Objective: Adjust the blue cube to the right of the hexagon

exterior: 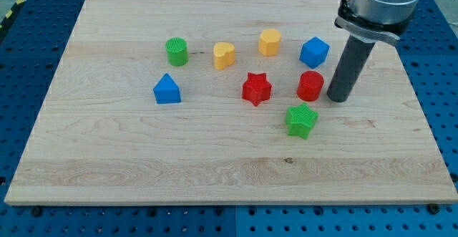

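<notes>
The blue cube (314, 52) sits on the wooden board near the view's upper right. The yellow hexagon (269, 42) is just to its left and slightly higher, with a small gap between them. My tip (338, 97) rests on the board to the lower right of the blue cube, apart from it, and just right of the red cylinder (310, 86).
A yellow heart (223, 55), green cylinder (177, 51), blue triangular block (167, 89), red star (256, 89) and green star (301, 120) lie on the board (107, 158). The board's right edge is near my tip.
</notes>
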Motion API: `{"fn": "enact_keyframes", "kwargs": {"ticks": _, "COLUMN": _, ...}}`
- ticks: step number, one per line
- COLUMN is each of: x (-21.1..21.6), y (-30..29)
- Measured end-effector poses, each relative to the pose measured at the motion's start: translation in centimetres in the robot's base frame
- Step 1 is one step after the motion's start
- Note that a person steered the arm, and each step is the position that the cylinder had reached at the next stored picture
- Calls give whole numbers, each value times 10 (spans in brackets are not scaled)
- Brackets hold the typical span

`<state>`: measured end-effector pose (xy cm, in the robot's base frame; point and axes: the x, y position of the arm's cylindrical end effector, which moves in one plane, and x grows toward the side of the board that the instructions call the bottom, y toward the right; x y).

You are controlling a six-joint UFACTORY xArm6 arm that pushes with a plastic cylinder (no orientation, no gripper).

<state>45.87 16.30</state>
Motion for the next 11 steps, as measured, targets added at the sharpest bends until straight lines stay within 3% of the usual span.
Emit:
{"fn": "enact_keyframes", "kwargs": {"ticks": 3, "x": -5, "y": -36}}
{"fn": "enact_keyframes", "kwargs": {"ticks": 4, "x": -5, "y": 4}}
{"fn": "enact_keyframes", "kwargs": {"ticks": 8, "x": -91, "y": 15}}
{"fn": "enact_keyframes", "kwargs": {"ticks": 11, "x": -124, "y": 16}}
